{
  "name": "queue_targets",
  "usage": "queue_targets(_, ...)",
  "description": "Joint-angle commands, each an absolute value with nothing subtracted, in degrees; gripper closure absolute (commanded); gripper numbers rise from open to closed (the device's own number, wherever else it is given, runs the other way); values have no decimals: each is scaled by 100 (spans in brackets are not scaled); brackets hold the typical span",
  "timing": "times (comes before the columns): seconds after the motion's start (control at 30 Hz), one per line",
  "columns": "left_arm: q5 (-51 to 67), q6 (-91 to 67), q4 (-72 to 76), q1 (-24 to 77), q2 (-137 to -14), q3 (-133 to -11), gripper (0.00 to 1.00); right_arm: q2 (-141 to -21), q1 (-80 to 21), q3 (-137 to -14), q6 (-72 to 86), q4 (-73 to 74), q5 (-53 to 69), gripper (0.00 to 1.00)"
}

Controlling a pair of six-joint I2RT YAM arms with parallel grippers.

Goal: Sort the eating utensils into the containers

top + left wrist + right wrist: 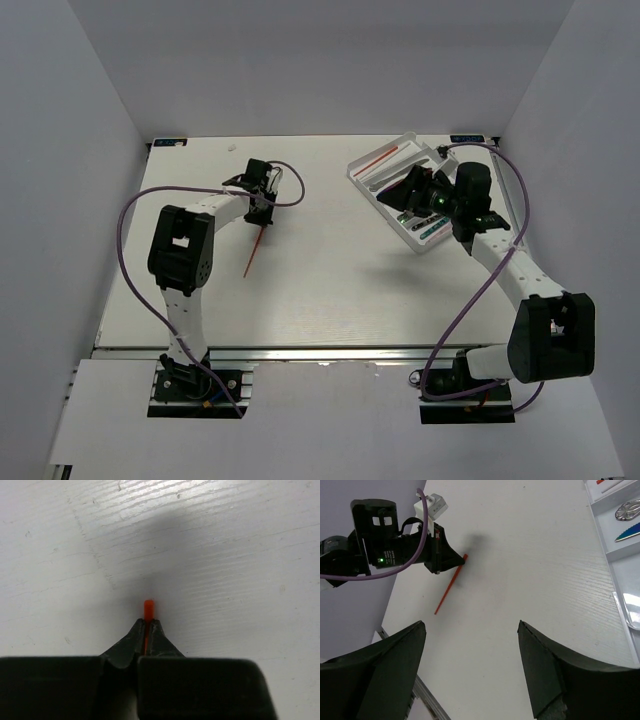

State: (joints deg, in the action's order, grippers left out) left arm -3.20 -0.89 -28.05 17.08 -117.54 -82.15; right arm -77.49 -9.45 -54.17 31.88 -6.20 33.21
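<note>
Left gripper (pixel 148 626) pinched shut on one end of thin red-orange utensil (pixel 149 609), left-centre of white table (pixel 330 290). Rest of utensil slants out from jaws toward near edge. Right gripper (pixel 471 630) spread wide, holding nothing, hovering over white rectangular plastic cutlery tray (pixel 410 137) at far right. Tray compartments hold second red utensil (pixel 380 157), iridescent teal blade (pixel 627 531), silver spoon bowl (pixel 629 510).

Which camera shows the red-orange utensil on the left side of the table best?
The right wrist view: the red-orange utensil shows along its whole length, one end pinched in the left gripper. The top external view gives only a thin red line; the left wrist view shows just its tip between the fingers.
</note>
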Motion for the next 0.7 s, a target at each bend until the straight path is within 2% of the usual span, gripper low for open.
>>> queue_targets(0.0, -475, -333, -3015, 1828, -11962, -7875, 96, -7629, -932, -5309, 3094, -887, 3463, 20)
queue_targets(0.07, -440, -597, -3120, 1863, -12014, -7927, 100, -7673, -914, -5177, 3111, -1228, 3752, 11)
queue_targets(0.2, -474, -1385, -3269, 1890, -11858, -7911, 100, -7997, -800, -4826, 3716, -2161, 4664, 11)
queue_targets(0.37, -45, -2485, -2630, 1898, -10839, -7254, 100, -8472, -896, -4641, 3964, -2776, 4895, 11)
queue_targets(0.5, 351, -3495, -1961, 2030, -9880, -6838, 100, -8779, -1379, -4833, 3867, -2717, 4651, 20)
queue_targets(0.67, 851, -4077, -1425, 2223, -9229, -6575, 100, -9184, -2284, -5483, 3349, -1882, 3754, 22)
